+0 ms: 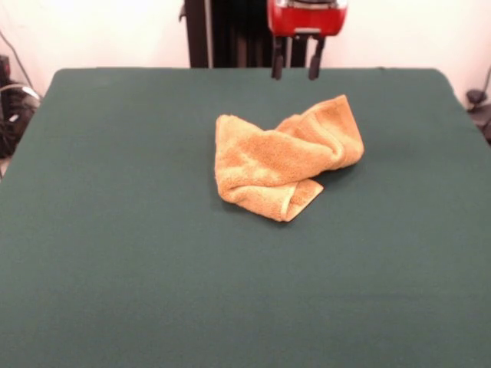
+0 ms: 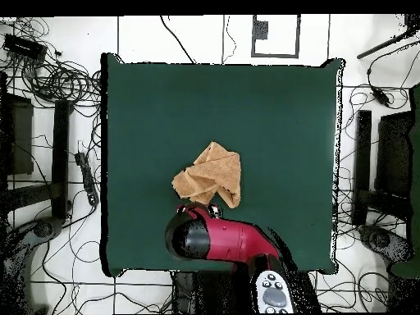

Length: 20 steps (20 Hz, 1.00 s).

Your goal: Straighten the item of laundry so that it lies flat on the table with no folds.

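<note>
We see towel bunched up near middle of table, so not flat yet. Claw hangs above towel, behind it, fingers apart, holding nothing, ready to come down.

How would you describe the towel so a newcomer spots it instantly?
Look at the big dark green table. Near its middle, below the raised open pincer, lies a crumpled orange-tan terry towel. It is the only thing on the cloth, folded over itself.
</note>
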### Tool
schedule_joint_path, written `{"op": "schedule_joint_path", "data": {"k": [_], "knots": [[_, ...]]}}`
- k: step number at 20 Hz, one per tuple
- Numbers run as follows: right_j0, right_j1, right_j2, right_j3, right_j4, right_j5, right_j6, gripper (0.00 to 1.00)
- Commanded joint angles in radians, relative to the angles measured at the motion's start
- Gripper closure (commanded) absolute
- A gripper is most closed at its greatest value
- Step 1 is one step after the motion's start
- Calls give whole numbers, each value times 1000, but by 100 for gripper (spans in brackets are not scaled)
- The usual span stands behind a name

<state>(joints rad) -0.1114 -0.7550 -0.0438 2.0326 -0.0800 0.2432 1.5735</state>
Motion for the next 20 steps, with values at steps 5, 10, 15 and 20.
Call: {"op": "schedule_joint_path", "data": {"k": [5,10,15,20], "knots": [[71,105,105,-152,3,169,84,0],[83,136,107,-202,9,196,88,0],[81,163,124,-234,16,203,87,0],[80,197,135,-272,15,212,78,0]]}}
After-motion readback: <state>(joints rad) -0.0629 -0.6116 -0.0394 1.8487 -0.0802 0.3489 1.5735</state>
